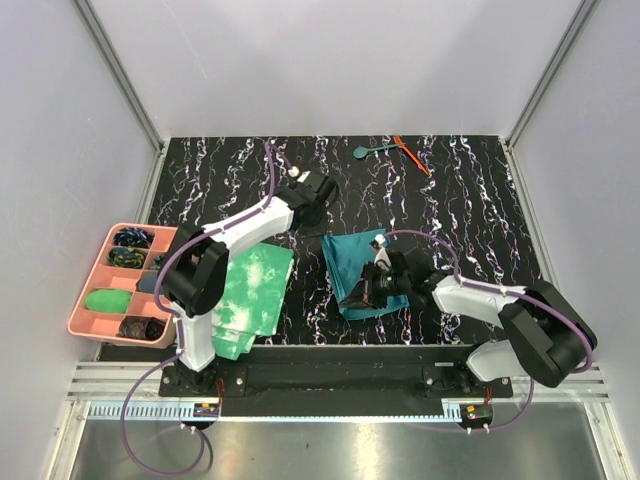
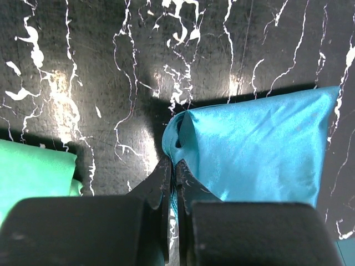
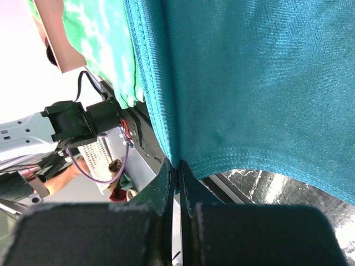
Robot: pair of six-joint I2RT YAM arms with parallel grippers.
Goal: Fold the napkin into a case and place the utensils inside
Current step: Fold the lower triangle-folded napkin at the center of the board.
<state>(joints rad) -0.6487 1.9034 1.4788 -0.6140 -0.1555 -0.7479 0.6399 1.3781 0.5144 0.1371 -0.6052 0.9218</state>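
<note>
The dark teal napkin (image 1: 362,258) lies partly folded at the table's middle. My left gripper (image 1: 322,225) is shut on its far-left corner, and the left wrist view shows cloth bunched between the fingertips (image 2: 173,166) with the napkin (image 2: 260,149) spreading right. My right gripper (image 1: 358,290) is shut on the near hemmed edge and holds it up off the table; in the right wrist view the napkin (image 3: 249,83) hangs above the gripper (image 3: 177,166). The utensils lie at the far edge: a teal spoon (image 1: 368,151) and an orange-red stick (image 1: 411,154). No case is in view.
A green-and-white mottled cloth (image 1: 250,298) lies left of the napkin, beside the left arm's base, and its edge (image 2: 33,172) shows in the left wrist view. A pink compartment tray (image 1: 90,300) sits at the left table edge. White walls enclose the table.
</note>
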